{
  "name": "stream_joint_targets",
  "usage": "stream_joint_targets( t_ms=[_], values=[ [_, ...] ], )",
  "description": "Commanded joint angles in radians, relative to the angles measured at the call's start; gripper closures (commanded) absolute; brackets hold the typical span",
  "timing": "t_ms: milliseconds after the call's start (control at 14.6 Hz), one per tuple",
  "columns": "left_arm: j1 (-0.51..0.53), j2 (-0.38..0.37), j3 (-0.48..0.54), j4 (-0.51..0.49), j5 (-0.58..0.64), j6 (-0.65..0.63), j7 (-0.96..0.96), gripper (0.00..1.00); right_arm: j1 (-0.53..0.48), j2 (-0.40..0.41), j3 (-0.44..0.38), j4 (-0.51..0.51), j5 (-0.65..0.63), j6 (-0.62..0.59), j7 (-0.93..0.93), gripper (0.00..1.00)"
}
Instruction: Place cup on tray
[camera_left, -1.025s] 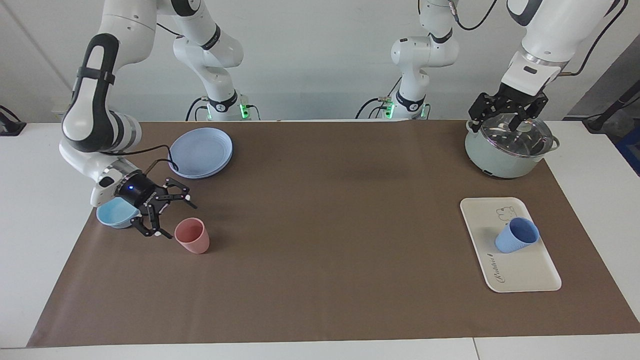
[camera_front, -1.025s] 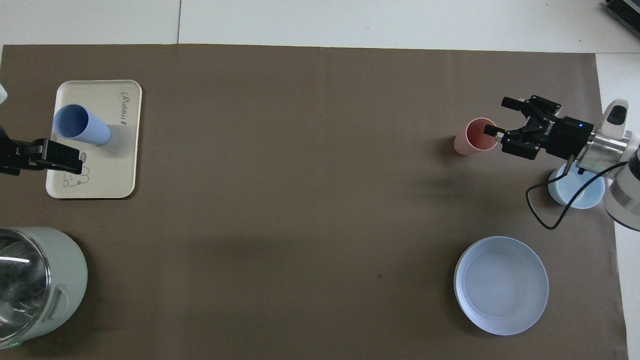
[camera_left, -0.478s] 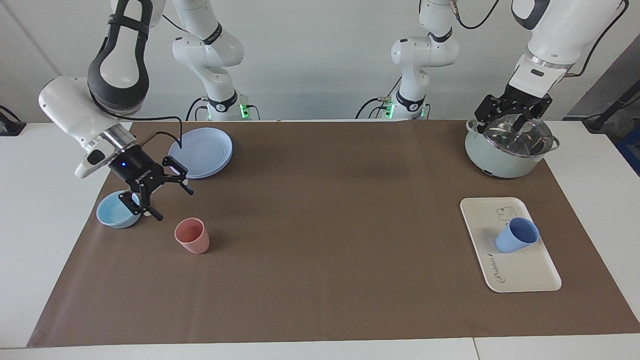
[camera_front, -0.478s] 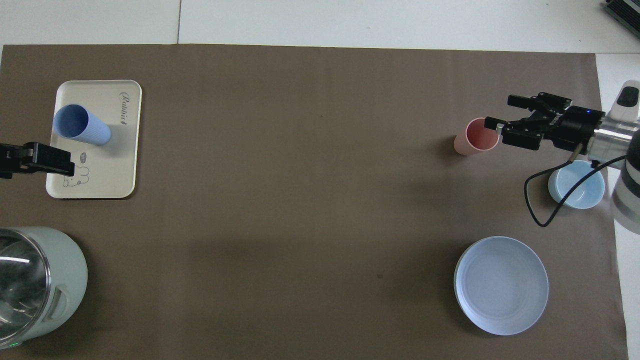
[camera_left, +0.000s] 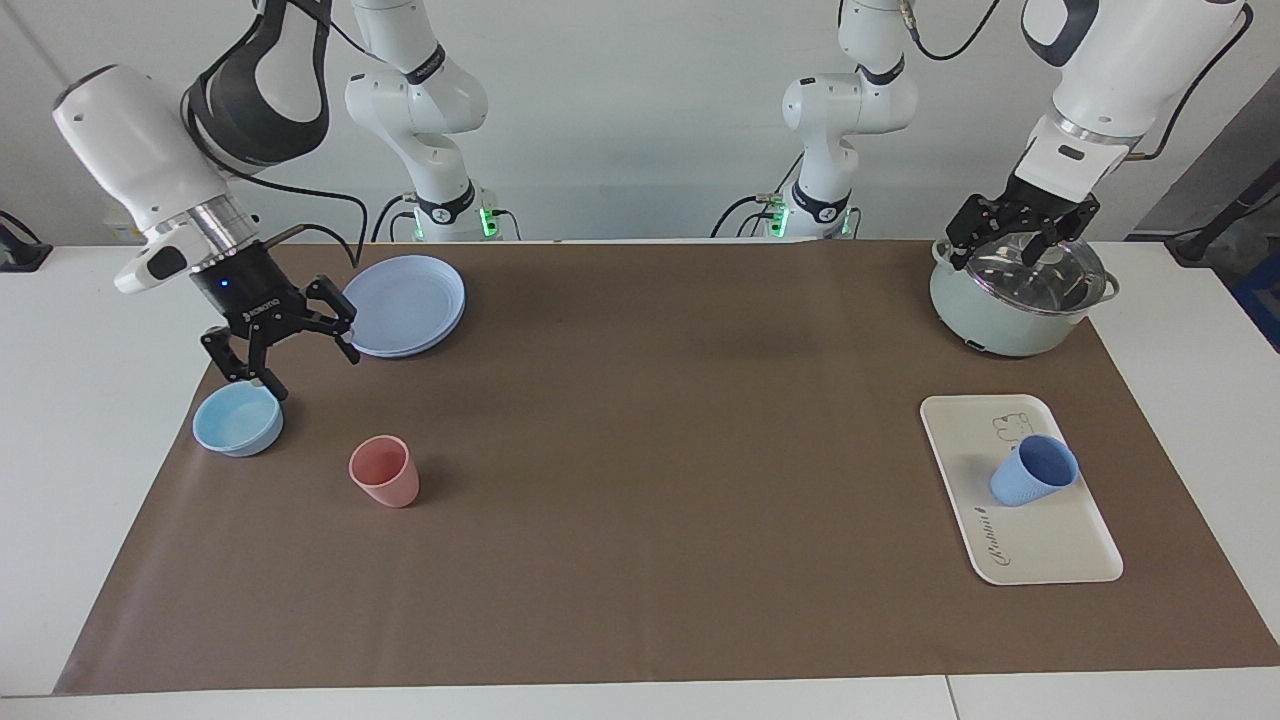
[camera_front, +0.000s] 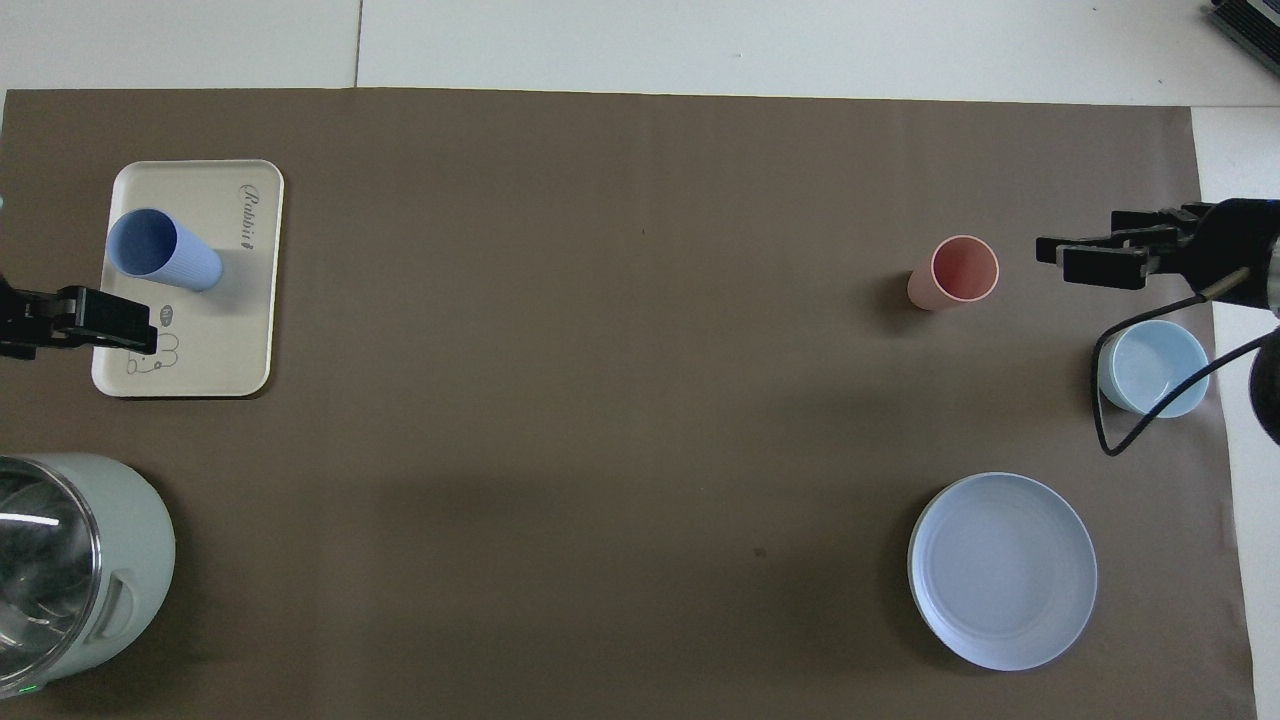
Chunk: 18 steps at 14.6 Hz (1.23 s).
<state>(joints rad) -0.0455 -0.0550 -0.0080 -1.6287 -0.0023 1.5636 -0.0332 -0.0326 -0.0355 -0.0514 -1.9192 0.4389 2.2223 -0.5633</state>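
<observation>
Cup (camera_left: 1033, 472) standing on tray (camera_left: 1060, 555), lower right of the facing view. Probably light, rigid, ribbed plastic; best gripped across the tapered wall. Left claw (camera_left: 1013, 238) spread over tray edge, right claw (camera_left: 282, 352) spread, upper left, both empty.

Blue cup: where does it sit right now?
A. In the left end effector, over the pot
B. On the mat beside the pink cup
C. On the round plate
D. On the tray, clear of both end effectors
D. The blue cup stands on the tray, with the left end effector up over the tray's edge and the right end effector above the bowl.
</observation>
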Motion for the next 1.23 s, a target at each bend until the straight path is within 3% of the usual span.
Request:
stream_joint_targets(
  t_ms=[0, 273, 478, 683, 957, 1094, 1162],
  values=[
    [-0.002, -0.016, 0.0, -0.026, -0.013, 0.019, 0.01, 0.0, -0.007, -0.043, 0.068, -0.011, -0.147, -0.016, 0.213, 0.0],
    [-0.002, -0.016, 0.0, -0.026, -0.013, 0.027, 0.012, 0.0, -0.007, -0.069, 0.13, -0.001, -0.314, -0.088, 0.469, 0.0],
    [0.01, -0.016, 0.0, -0.028, -0.013, 0.053, 0.044, 0.0, -0.009, -0.06, 0.142, 0.104, -0.419, -0.263, 0.607, 0.0],
    [0.025, 0.003, 0.0, -0.036, -0.013, 0.114, 0.065, 0.0, -0.023, -0.061, 0.136, 0.161, -0.439, -0.398, 0.62, 0.0],
    [0.024, 0.003, 0.0, -0.036, -0.013, 0.088, 0.069, 0.0, -0.056, -0.066, 0.123, 0.209, -0.437, -0.524, 0.62, 0.0],
    [0.027, 0.003, 0.0, -0.037, -0.013, 0.088, 0.069, 0.0, -0.03, -0.066, 0.095, 0.222, -0.436, -0.575, 0.622, 0.0],
    [0.027, 0.001, 0.0, -0.04, -0.013, 0.09, 0.07, 0.0, 0.027, -0.058, 0.043, 0.245, -0.437, -0.61, 0.622, 0.0]
  ],
)
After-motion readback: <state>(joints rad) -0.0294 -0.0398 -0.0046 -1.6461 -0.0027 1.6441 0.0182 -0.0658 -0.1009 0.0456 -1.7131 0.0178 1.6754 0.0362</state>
